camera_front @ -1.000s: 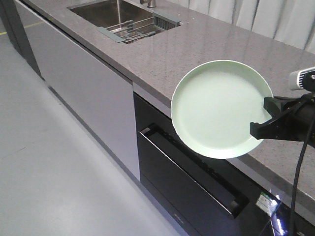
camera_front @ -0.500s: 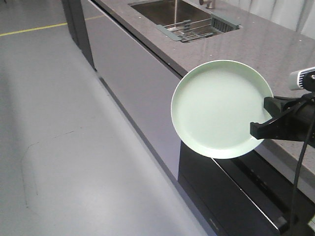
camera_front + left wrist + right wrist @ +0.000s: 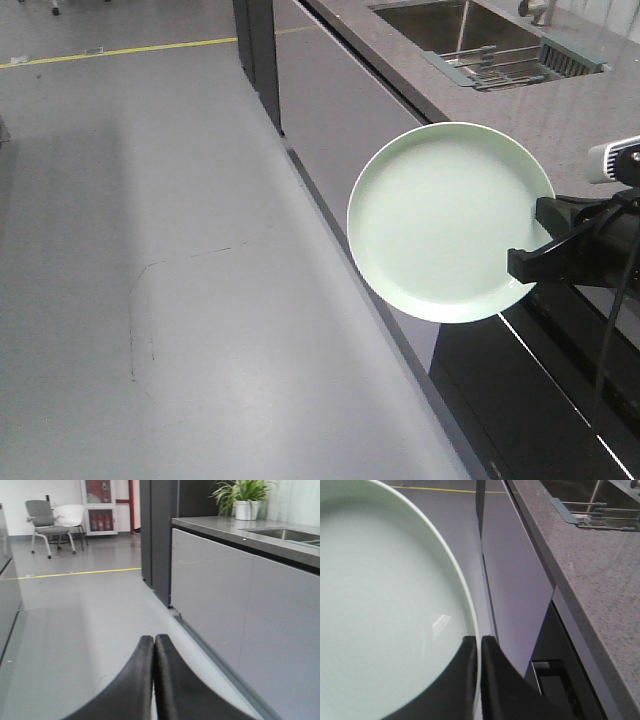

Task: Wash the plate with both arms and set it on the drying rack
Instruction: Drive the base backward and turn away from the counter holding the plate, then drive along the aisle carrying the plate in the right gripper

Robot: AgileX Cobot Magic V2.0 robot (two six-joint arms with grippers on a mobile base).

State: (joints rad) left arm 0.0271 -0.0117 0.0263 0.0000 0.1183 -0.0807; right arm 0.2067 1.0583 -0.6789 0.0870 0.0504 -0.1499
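The pale mint-green plate (image 3: pixel 440 220) hangs in the air in front of the counter, its face turned toward the front camera. My right gripper (image 3: pixel 527 238) is shut on the plate's right rim, with one black finger on each side. The right wrist view shows the plate (image 3: pixel 385 605) filling the left side and the right gripper (image 3: pixel 479 640) pinching its rim. My left gripper (image 3: pixel 153 638) is shut with nothing in it, pointing along the floor beside the cabinets. The drying rack (image 3: pixel 497 72) lies across the sink at the top right, well away from the plate, and the drying rack (image 3: pixel 600 517) also shows there.
A grey speckled countertop (image 3: pixel 570 120) runs along the right over grey cabinet fronts (image 3: pixel 335 110) and a black appliance front (image 3: pixel 520 390). The steel sink (image 3: pixel 430 22) is set into it. A potted plant (image 3: pixel 245 497) stands on the counter. Chairs (image 3: pixel 50 520) stand far back.
The counter, sink and rack have slid toward the upper right of the front view and more floor shows. The plate and right gripper keep the same place in the frame.
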